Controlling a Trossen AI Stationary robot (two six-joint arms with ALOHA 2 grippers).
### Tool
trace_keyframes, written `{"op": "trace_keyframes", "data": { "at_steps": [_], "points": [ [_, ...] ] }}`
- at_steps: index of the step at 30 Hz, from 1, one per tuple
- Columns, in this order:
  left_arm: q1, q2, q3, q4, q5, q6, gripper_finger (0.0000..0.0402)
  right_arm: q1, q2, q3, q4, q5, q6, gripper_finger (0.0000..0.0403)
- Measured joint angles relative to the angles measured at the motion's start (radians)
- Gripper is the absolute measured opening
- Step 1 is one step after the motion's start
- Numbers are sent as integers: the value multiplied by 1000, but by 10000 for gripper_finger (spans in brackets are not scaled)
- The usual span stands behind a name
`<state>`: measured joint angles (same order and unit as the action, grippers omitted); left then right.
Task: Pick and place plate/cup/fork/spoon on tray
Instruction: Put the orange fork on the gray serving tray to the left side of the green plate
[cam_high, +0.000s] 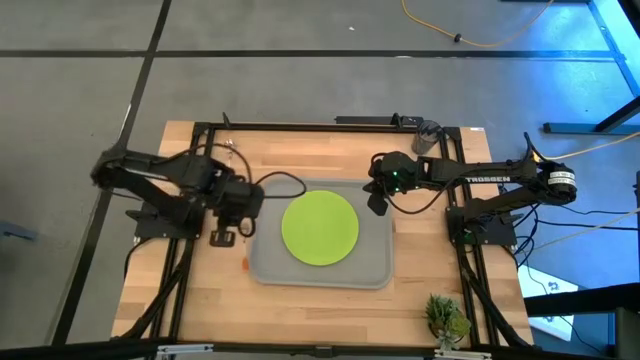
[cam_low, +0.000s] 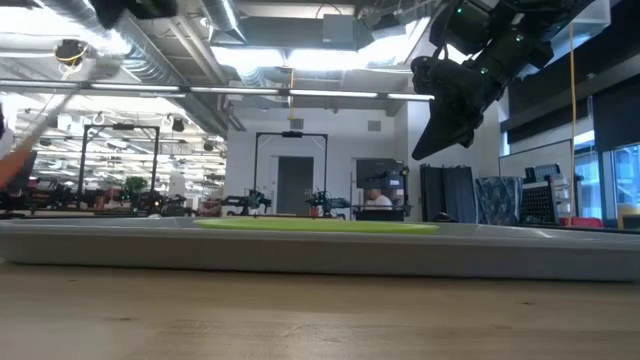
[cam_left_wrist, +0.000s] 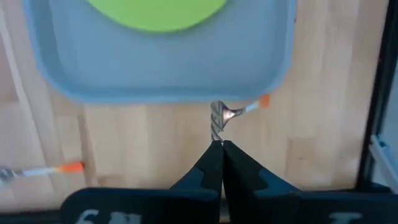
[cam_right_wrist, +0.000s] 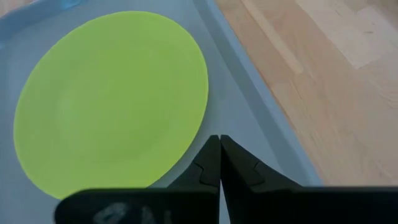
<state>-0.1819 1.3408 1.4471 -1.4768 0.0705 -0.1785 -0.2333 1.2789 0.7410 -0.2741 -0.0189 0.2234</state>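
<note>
The lime-green plate (cam_high: 320, 228) lies flat on the light-grey tray (cam_high: 262, 262) at the table's middle. It also shows in the right wrist view (cam_right_wrist: 112, 99). My left gripper (cam_left_wrist: 219, 144) is beside the tray's left edge, shut on the fork (cam_left_wrist: 216, 121). My right gripper (cam_right_wrist: 219, 140) is shut and empty, above the tray's right side next to the plate, well clear of it in the low view (cam_low: 430, 140). The dark cup (cam_high: 428, 135) stands on the table at the far right. A second orange-handled utensil (cam_left_wrist: 43, 169) lies on the table; its head is cut off by the picture's edge. My left gripper pinches the fork's silver tined head (cam_left_wrist: 216, 132) between its two fingertips. The fingers point down from above. The fork slants away from the fingers toward the tray's near left corner, with its orange handle end (cam_left_wrist: 264, 100) lowest. Whether that end touches the table I cannot tell.
A black frame (cam_high: 200, 130) runs around the wooden table top. A small green plant (cam_high: 445, 318) stands at the near right corner. Bare wood lies near of the tray and right of it.
</note>
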Motion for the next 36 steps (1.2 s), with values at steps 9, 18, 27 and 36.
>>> {"op": "trace_keyframes", "data": {
  "at_steps": [9,18,27,36],
  "points": [
    [140,51,1,76,48,190,0,0,0,0,-4,0,0,6],
    [171,150,0,85,115,305,0,0,0,0,-28,1,-20,6],
    [183,213,-2,107,106,363,0,0,0,0,-43,2,-23,6],
    [233,212,-77,167,71,370,0,0,1,0,-43,2,-27,6]
  ]
}}
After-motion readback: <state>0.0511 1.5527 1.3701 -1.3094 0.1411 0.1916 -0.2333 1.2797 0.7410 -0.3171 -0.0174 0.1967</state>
